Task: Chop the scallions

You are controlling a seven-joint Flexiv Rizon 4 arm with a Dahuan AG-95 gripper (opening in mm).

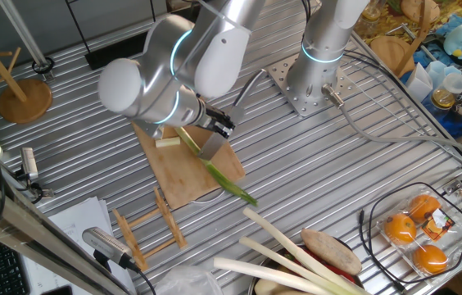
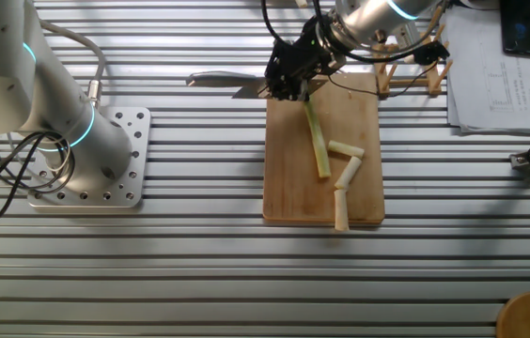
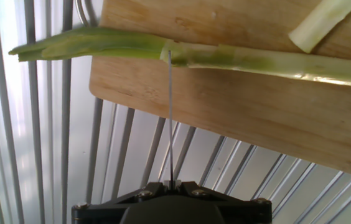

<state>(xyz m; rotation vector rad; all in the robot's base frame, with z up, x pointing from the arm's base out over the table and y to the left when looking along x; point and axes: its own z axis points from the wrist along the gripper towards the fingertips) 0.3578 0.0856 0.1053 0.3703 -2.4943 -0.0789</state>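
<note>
The long scallion stalk, pale whitish-green running to dark green leaf [image 3: 225, 57], lies across the rectangular light wooden cutting board [image 2: 288, 183], its leaf tip overhanging a short edge of the board. Three short pale cut pieces [image 2: 345, 178] lie near the board's long edge farther from the arm base. The gripper [image 2: 288, 70] carries a thin steel knife blade [image 3: 170, 118], seen edge-on in the hand view, its edge meeting the stalk where pale sheath turns to leaf. The fingers themselves are hidden behind the black housing; whether they clamp the knife directly I cannot tell.

Judgement: a cut is in hand. To do it well, the blade should press straight down, square to the stalk, through to the wood, with the stalk kept from rolling on the board.

No brand, label or legible writing is found; the white paper sheets [image 2: 491, 80] at the worktop corner are unreadable.
</note>
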